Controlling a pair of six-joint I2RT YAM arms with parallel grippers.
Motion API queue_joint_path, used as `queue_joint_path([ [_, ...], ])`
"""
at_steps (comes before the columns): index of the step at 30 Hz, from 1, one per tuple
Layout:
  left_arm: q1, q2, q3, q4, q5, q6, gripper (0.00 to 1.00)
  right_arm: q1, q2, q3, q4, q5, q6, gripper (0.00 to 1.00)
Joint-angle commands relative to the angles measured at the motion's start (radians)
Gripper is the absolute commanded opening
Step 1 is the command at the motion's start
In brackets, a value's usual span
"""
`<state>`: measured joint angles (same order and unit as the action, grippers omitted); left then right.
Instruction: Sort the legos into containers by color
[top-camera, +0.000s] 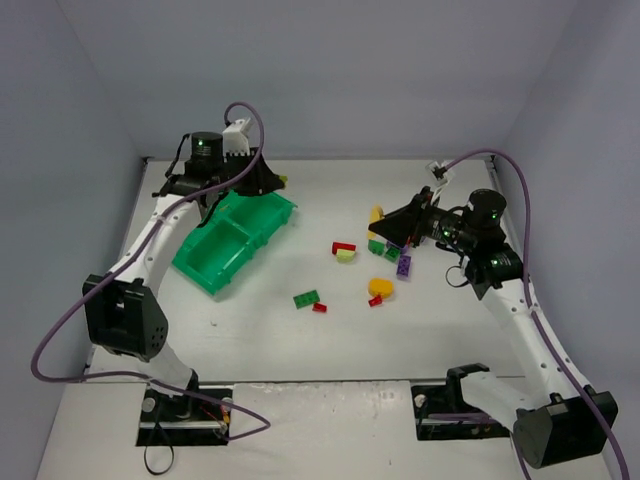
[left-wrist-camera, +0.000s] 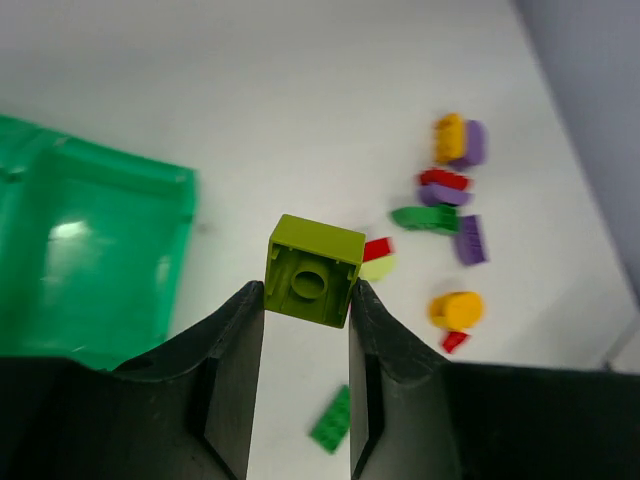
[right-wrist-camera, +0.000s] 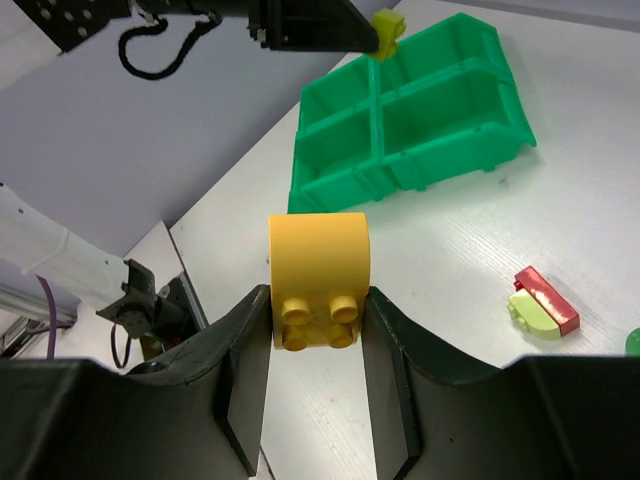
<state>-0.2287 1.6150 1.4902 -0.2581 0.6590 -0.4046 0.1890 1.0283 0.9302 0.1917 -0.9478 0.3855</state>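
The green tray (top-camera: 215, 250) lies at the left; its compartments look empty in the right wrist view (right-wrist-camera: 345, 180). My left gripper (top-camera: 275, 183) hovers at the tray's far right corner, shut on a lime brick (left-wrist-camera: 314, 270), which also shows in the right wrist view (right-wrist-camera: 387, 27). My right gripper (top-camera: 380, 222) is above the brick pile, shut on a yellow rounded brick (right-wrist-camera: 318, 270). Loose on the table lie a red-and-lime pair (top-camera: 344, 250), a green plate (top-camera: 306, 298), a yellow brick (top-camera: 380, 287), a purple brick (top-camera: 404, 265) and small red bricks (top-camera: 375, 300).
Grey walls close the table at the back and both sides. The left arm reaches over the tray's far end. The tray (left-wrist-camera: 90, 260) lies left of the held lime brick, the brick pile (left-wrist-camera: 450, 190) to its right. Cables hang from both arms.
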Motion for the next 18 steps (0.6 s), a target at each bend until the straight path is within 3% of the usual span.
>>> queue_joint_path([
  [1,0.003,0.051,0.111,-0.317,-0.343,0.217,0.00,-0.006,-0.030,0.001,0.025,-0.016,-0.020,0.00],
  [5,0.000,0.144,0.151,-0.392,-0.501,0.237,0.06,-0.008,-0.039,-0.001,0.000,-0.005,-0.031,0.00],
  [11,-0.021,0.220,0.139,-0.385,-0.575,0.251,0.12,-0.008,-0.047,0.001,-0.021,0.000,-0.037,0.00],
  [15,-0.021,0.235,0.140,-0.356,-0.602,0.248,0.29,-0.008,-0.059,-0.002,-0.035,0.001,-0.039,0.00],
  [18,-0.024,0.229,0.150,-0.340,-0.611,0.247,0.35,-0.010,-0.066,-0.005,-0.046,0.003,-0.039,0.00],
])
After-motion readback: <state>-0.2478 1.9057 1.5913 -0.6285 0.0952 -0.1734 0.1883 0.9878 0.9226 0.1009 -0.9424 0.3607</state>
